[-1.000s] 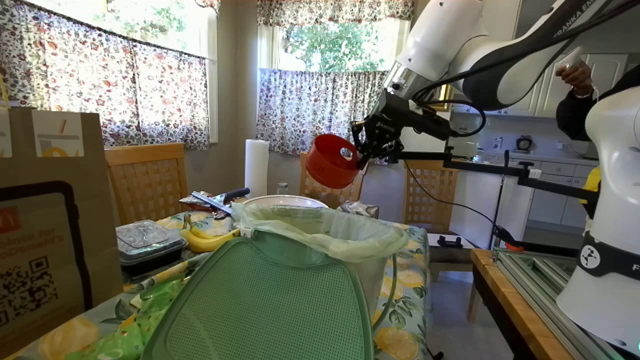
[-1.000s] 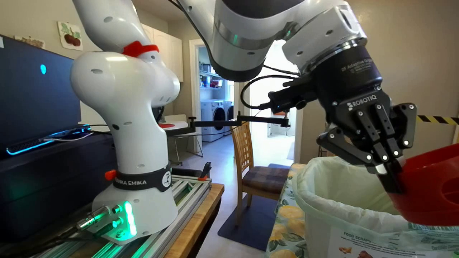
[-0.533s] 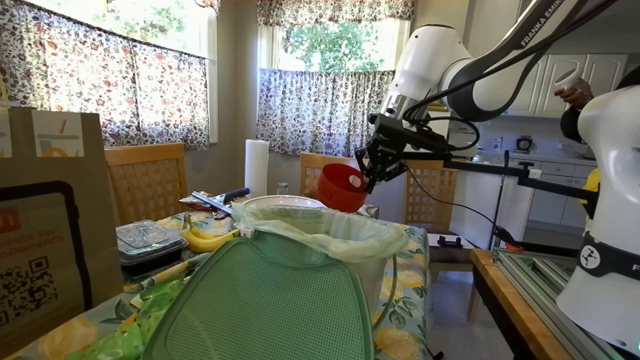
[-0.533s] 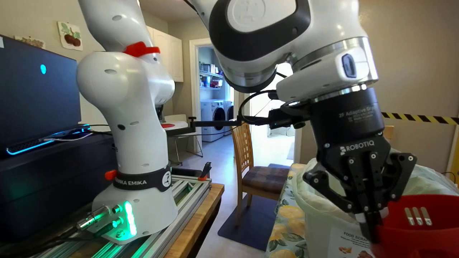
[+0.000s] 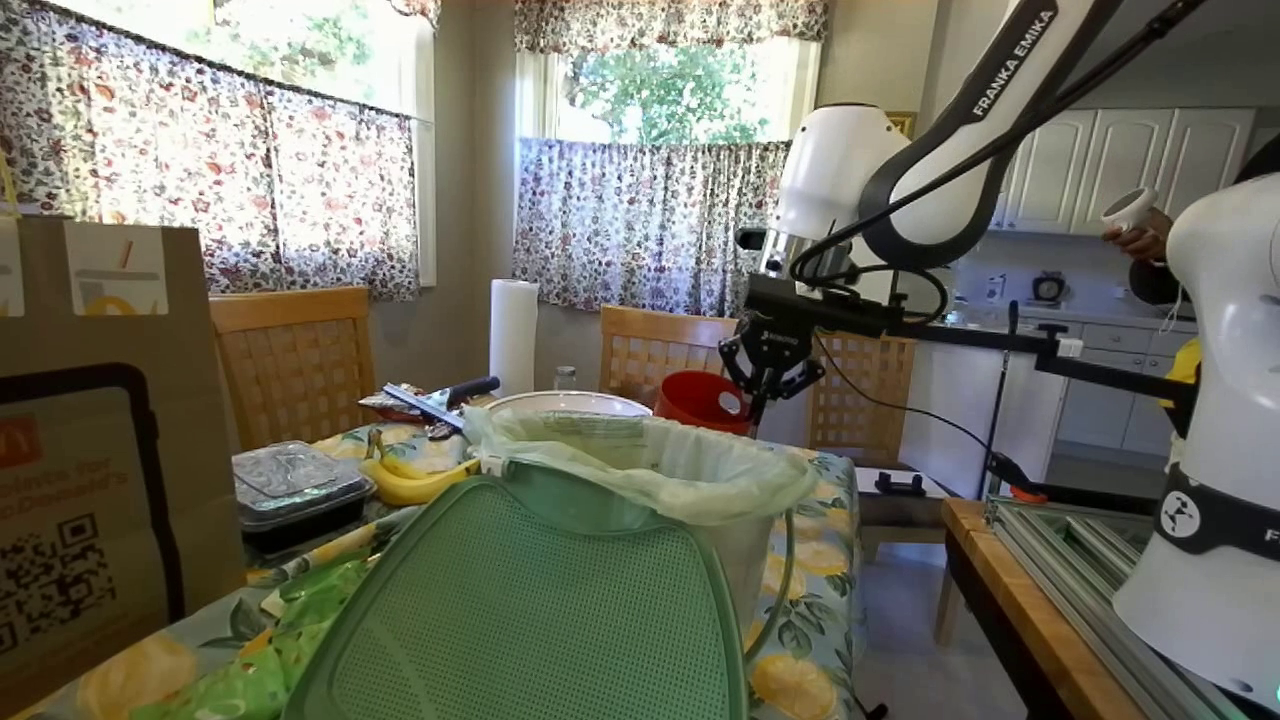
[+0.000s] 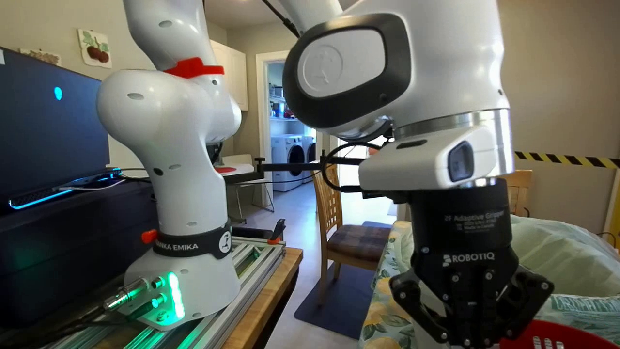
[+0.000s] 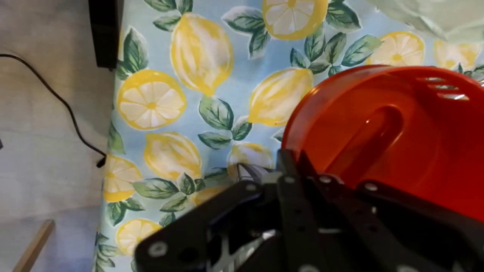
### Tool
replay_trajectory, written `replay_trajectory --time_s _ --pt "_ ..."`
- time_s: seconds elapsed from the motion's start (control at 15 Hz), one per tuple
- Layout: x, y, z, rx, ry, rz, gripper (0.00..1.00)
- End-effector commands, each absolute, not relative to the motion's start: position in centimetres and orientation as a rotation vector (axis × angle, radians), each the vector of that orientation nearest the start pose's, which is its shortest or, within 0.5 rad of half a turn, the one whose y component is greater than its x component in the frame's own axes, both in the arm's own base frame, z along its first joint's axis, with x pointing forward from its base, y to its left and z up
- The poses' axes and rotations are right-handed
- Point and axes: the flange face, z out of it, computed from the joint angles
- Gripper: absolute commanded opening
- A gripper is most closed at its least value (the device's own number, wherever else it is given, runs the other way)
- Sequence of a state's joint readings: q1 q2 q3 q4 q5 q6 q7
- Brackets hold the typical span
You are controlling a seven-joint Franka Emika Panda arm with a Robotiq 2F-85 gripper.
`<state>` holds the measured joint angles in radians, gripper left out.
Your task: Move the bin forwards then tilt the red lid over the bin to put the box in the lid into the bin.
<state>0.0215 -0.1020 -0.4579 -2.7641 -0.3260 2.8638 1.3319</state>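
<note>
The red lid (image 5: 695, 398) is round and hollow. It stands nearly level behind the bin in an exterior view, and its rim shows low at the right (image 6: 557, 337). My gripper (image 7: 297, 156) points down and is shut on the lid's wall in the wrist view. Inside the lid (image 7: 408, 162) I see a raised bar and slots; no box shows in its visible part. The off-white bin has a pale green liner, seen in both exterior views (image 5: 725, 480) (image 6: 562, 257). The liner's edge shows at the wrist view's top right (image 7: 442, 19). The bin's inside is mostly hidden.
A green cover (image 5: 550, 610) hangs at the bin's near side. Bananas (image 5: 415, 485), a black container (image 5: 300, 495), a paper towel roll (image 5: 513, 335) and a paper bag (image 5: 90, 420) stand on the lemon tablecloth (image 7: 234, 109). A black camera bar (image 5: 960, 335) reaches close to the gripper.
My gripper has moved down and swung from slanted to pointing straight down. The red lid has come down with it, from tilted above the bin to nearly level behind it. The bin has not moved.
</note>
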Motion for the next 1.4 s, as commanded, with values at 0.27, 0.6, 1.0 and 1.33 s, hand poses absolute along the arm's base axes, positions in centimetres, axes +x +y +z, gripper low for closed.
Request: replay_trajectory --time_s 0.27,0.6,1.0,1.33 --pt "40.0 -16.2 21.4 -2.356 1.996 -0.308 0.01" --pt "40.0 -16.0 20.7 -2.364 2.023 -0.274 0.03" --pt "42.2 -16.3 20.4 -2.289 2.046 -0.039 0.01" --pt "43.3 -18.3 19.4 -2.296 2.075 0.015 0.01"
